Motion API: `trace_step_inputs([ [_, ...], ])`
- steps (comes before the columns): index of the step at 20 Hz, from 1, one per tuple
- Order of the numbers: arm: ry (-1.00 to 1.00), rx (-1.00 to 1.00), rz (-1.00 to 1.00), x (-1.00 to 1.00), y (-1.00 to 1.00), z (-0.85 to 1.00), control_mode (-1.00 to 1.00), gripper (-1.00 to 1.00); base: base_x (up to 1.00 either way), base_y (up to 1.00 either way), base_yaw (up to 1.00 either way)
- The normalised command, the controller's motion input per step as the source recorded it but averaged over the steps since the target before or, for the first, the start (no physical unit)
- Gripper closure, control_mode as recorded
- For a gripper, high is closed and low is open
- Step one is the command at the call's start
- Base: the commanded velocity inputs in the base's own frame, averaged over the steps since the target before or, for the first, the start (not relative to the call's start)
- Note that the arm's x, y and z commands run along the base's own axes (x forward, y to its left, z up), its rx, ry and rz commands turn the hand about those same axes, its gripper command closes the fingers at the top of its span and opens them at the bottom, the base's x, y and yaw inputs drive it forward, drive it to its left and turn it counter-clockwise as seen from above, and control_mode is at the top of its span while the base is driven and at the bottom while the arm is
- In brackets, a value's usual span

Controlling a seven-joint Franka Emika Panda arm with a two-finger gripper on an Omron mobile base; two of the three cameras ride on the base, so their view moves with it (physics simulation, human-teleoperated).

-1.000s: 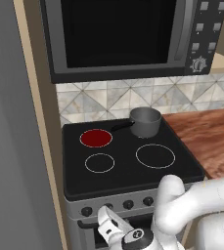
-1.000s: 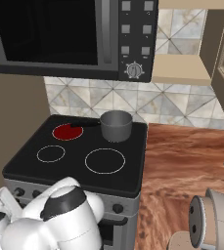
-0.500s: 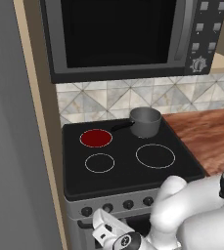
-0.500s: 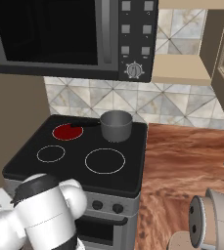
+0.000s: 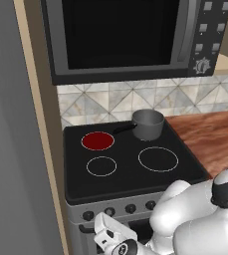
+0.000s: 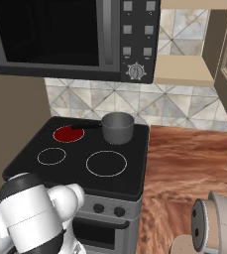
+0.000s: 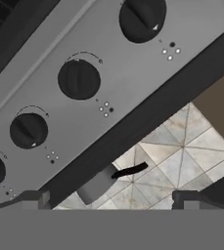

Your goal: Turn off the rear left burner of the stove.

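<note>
Item: rear left burner (image 5: 97, 141), far left of the stove (image 5: 130, 177) top. Status: glowing red, so the turn-off is not yet done.

Item: grey pot (image 5: 148, 124), on the far right zone just beside it, handle reaching toward the red ring.

Item: gripper (image 7: 108, 199), low in front of the stove's steel front. I see its two tips set well apart, nothing between them, touching nothing.

Item: black knobs (image 7: 78, 79), a row on the grey panel ahead of the hand.

Remaining, as I judge it: pick the knob for that burner, close on it, rotate it to off.
</note>
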Motion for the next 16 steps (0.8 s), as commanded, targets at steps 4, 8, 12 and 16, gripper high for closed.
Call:
trace_step_inputs([
  [4,-0.08,0.00,0.00,0.14,-0.13,0.00,-1.00,-1.00,0.00,0.00,0.00],
  [8,-0.02,0.00,0.00,0.19,-0.06,-0.01,-1.00,-1.00,0.00,0.00,0.00],
  [12,0.00,0.00,0.00,0.05,0.00,-0.12,-1.00,-1.00,0.00,0.00,0.00],
  [16,0.00,0.00,0.00,0.17,0.00,-0.09,-1.00,-1.00,0.00,0.00,0.00],
])
